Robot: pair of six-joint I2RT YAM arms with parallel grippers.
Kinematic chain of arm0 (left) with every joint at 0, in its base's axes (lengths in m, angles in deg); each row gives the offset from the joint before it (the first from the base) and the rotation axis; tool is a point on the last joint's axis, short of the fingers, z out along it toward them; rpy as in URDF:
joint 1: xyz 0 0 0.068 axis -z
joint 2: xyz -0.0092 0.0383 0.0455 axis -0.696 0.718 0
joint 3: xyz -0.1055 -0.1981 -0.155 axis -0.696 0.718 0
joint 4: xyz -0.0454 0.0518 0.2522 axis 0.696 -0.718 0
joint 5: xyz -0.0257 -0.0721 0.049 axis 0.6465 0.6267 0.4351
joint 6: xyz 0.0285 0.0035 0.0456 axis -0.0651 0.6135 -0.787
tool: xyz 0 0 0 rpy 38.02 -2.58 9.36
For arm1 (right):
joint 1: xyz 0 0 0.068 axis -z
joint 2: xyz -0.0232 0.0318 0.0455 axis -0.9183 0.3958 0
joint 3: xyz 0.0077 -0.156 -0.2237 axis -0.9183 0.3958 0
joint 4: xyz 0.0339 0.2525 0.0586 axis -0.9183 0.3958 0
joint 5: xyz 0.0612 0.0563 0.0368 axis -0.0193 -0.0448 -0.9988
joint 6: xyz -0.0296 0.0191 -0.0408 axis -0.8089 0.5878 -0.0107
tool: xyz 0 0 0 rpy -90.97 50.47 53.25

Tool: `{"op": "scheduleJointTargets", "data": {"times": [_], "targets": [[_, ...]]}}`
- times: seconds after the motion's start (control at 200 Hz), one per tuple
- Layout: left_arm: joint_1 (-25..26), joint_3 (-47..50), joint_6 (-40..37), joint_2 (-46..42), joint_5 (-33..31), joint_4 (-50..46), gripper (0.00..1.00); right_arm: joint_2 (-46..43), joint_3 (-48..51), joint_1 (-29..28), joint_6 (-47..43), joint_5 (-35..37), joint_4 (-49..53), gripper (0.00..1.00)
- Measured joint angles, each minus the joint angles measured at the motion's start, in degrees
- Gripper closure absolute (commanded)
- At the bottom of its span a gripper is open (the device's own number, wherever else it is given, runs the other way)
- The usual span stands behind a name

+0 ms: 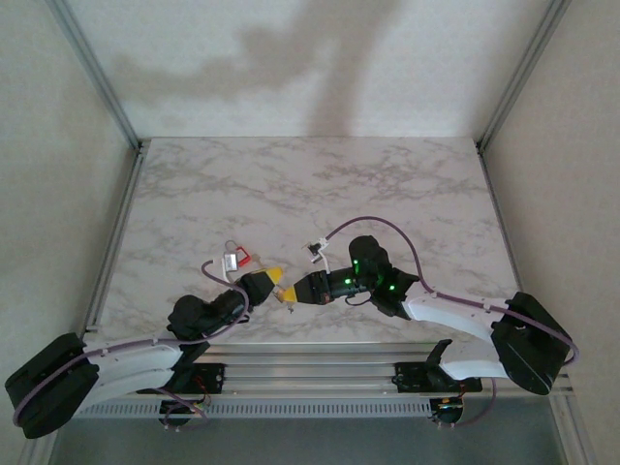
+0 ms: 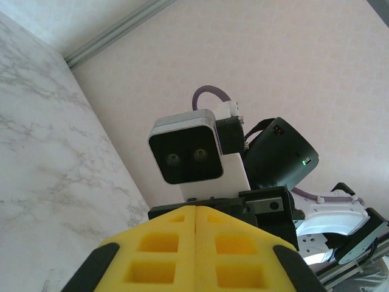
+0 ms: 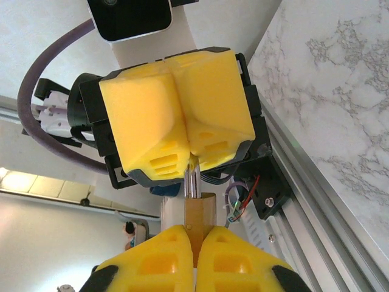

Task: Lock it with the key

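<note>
Tip to tip over the white marble table's [image 1: 387,184] six o'clock half, the right hand [image 3: 196,236] clamps the small brass padlock body [image 3: 197,213] steady while the left hand [image 3: 189,159], facing from ten o'clock, pinches shut on its silver stem [image 3: 192,182], key or shackle, I can't tell.

A desk [image 1: 310,184] with a white top veined in grey marble pattern spreads across the middle, seen from above. Two slanted metal uprights [image 1: 89,63] [image 1: 523,68] rise from its far corners, framing a pale back wall [image 1: 194,107] crossed by a soft grey shadow [image 1: 320,48]. Along the desk's near edge runs a slotted aluminium rail [image 1: 310,363].
</note>
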Motion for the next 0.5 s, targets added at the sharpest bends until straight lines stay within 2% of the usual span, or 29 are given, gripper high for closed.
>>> {"op": "scheduleJointTargets", "data": {"times": [0.501], "targets": [[0.35, -0.02, -1.73, -2.64, 0.02, -3.45, 1.0, 0.0, 0.0, 0.24, -1.18, -1.27, 0.68, 1.0]]}}
